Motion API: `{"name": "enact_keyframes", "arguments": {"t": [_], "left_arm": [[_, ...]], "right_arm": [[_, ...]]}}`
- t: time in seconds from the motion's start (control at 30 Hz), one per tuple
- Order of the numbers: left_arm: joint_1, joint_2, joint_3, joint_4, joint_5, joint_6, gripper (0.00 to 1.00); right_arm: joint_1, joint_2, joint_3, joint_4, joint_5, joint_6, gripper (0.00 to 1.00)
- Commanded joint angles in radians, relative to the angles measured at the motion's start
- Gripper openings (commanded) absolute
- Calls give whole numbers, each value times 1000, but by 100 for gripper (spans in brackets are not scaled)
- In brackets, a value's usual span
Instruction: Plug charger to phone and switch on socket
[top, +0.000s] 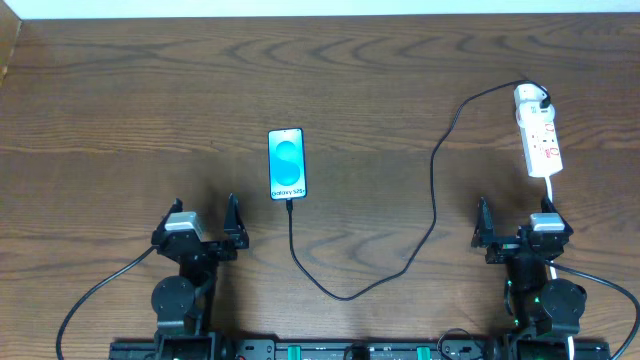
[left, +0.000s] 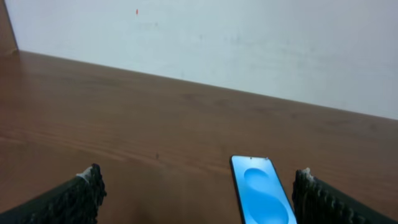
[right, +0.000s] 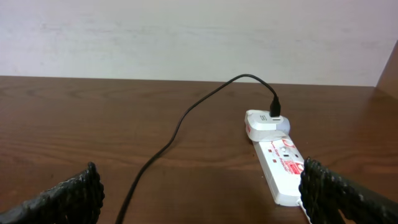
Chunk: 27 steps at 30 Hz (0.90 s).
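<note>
The phone (top: 286, 164) lies face up mid-table, blue screen lit; it also shows in the left wrist view (left: 263, 198) between my fingers, ahead of them. The black charger cable (top: 433, 190) runs from the phone's near end, where its connector tip meets the phone, in a loop to a white adapter at the far end of the white socket strip (top: 538, 132). The socket also shows in the right wrist view (right: 279, 162) with the cable (right: 180, 124). My left gripper (top: 204, 228) is open and empty near the front. My right gripper (top: 520, 228) is open and empty, just in front of the socket.
The socket's white cord (top: 552, 195) runs toward the right arm's base. The wooden table (top: 120, 110) ends at a white wall at the back. A wooden edge piece (top: 8, 45) stands at the far left corner.
</note>
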Motion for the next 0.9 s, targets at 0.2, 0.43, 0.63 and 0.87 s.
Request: {"name": "enact_keyframes", "arguments": {"t": [0.2,0.43,0.63,0.87], "left_arm": [[4,-44,-3,-99,-13,8,97],[4,-39,-3,-99,-13,8,97],[4,-39,-3,-99,-13,8,97],[4,-39,-3,-99,-13,8,97]], "right_arm": [[8,-6,-2,-5,0,7,99],[8,-6,-2,-5,0,7,99],[8,-6,-2,-5,0,7,99],[8,-6,-2,-5,0,7,99]]}}
